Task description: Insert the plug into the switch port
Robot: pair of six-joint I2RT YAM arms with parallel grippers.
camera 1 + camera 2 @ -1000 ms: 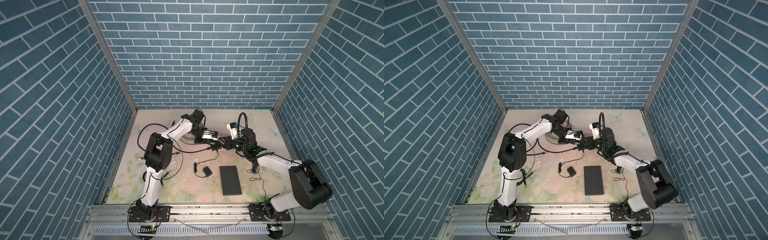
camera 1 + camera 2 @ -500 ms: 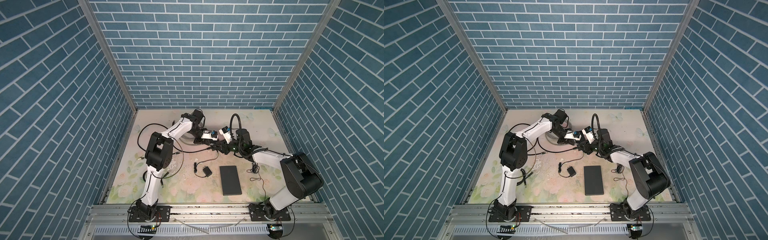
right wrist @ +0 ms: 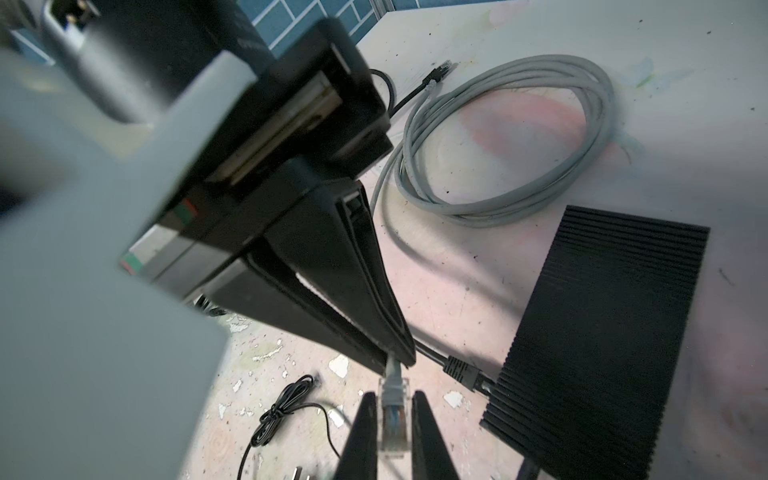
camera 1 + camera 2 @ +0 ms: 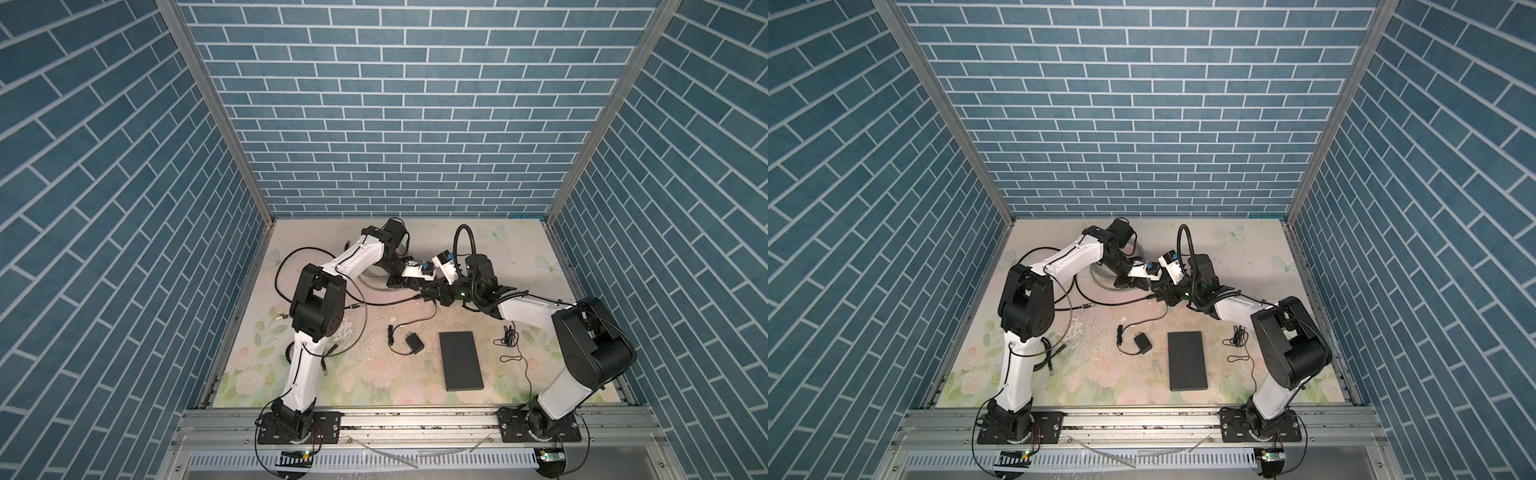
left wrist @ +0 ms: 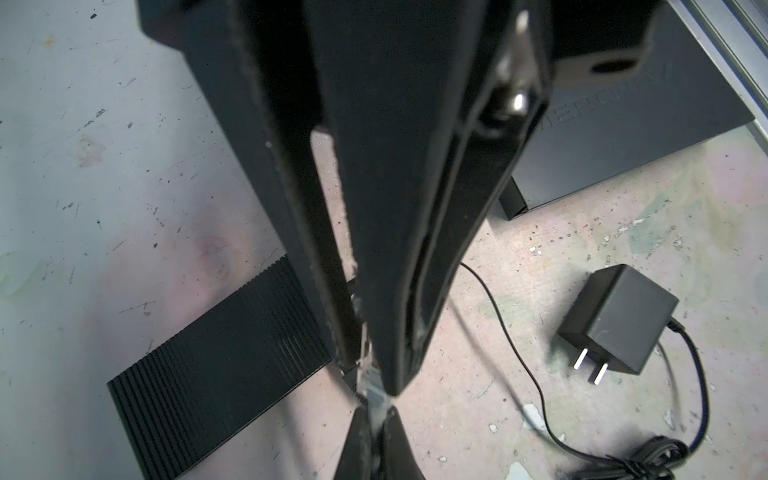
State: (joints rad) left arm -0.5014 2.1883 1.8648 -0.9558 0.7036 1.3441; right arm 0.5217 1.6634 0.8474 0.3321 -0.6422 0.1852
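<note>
The white-and-black left arm [image 4: 357,257] rises from its base at the lower left of both top views, folds at the elbow and reaches toward the centre. Its black tapered left gripper [image 5: 372,376] tilts downward, jaws pressed together. The white-and-black right arm [image 4: 528,309] reaches in low from the lower right. Its black right gripper [image 3: 392,415] meets the left gripper tip to tip, jaws a narrow gap apart.
</note>
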